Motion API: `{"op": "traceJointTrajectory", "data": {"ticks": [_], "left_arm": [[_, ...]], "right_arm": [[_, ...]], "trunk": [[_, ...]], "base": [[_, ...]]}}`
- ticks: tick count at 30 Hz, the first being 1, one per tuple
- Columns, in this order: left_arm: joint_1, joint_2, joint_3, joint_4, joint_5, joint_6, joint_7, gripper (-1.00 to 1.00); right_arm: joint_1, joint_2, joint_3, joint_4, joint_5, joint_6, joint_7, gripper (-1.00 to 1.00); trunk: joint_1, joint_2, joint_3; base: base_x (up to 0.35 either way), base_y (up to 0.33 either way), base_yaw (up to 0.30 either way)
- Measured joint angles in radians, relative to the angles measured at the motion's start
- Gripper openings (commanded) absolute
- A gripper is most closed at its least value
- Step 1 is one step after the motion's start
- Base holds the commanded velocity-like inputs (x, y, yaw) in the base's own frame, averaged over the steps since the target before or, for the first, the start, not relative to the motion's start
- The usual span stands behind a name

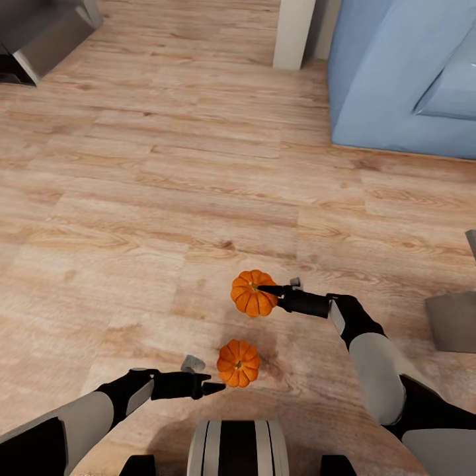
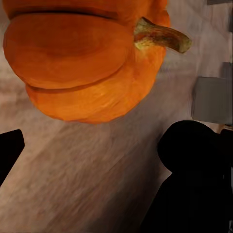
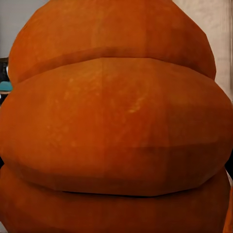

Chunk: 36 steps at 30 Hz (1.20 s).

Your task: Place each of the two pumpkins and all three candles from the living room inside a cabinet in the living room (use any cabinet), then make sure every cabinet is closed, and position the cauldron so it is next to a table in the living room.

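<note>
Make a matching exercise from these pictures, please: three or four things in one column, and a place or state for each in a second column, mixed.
Things:
1. farther pumpkin
2. nearer pumpkin
3. blue furniture
4. floor

Places or states:
A. top right corner of the head view
B. at the left gripper tips
C. light wood planks
D. at the right gripper tips

Pairs: 1-D, 2-B, 3-A, 4-C
</note>
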Motion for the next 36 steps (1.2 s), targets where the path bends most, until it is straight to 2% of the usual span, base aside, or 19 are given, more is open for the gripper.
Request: {"op": "traceJointTrajectory", "data": {"ticks": [3, 6, 11, 17, 26, 33, 36], "left_arm": [[0.000, 0.005, 0.001, -0.001, -0.006, -0.008, -0.015, 1.00], [-0.001, 0.008, 0.002, -0.001, -0.007, -0.054, -0.038, 1.00], [-0.002, 0.023, 0.004, 0.000, -0.006, -0.063, -0.102, 1.00], [-0.005, 0.039, 0.005, 0.000, -0.005, -0.064, -0.115, 1.00], [-0.026, 0.090, 0.013, -0.001, -0.001, -0.064, -0.167, 1.00], [-0.043, 0.090, 0.015, -0.004, 0.003, -0.064, -0.182, 1.00], [-0.046, 0.089, 0.015, -0.003, 0.005, -0.063, -0.240, 1.00]], "right_arm": [[0.000, 0.000, 0.000, 0.000, 0.000, 0.000, 0.000, -1.00], [0.000, 0.000, 0.000, 0.000, 0.000, 0.000, 0.000, -1.00], [0.000, 0.000, 0.000, 0.000, 0.000, 0.000, 0.000, -1.00], [0.000, 0.000, 0.000, 0.000, 0.000, 0.000, 0.000, -1.00], [0.001, 0.001, 0.014, -0.002, 0.002, 0.000, -0.002, -1.00], [0.002, 0.002, 0.015, -0.002, 0.002, 0.000, -0.002, -1.00], [0.002, 0.002, 0.015, -0.002, 0.002, 0.000, -0.002, -1.00]], "trunk": [[0.001, -0.001, -0.012], [0.003, -0.001, -0.023], [0.005, -0.003, -0.043], [0.008, -0.004, -0.066], [0.012, -0.006, -0.101], [0.015, -0.008, -0.128], [0.016, -0.008, -0.139]], "base": [[0.000, 0.000, 0.000], [0.000, 0.000, 0.000], [0.000, 0.000, 0.000], [0.000, 0.000, 0.000], [0.000, 0.000, 0.000], [0.000, 0.000, 0.000], [0.000, 0.000, 0.000]]}}
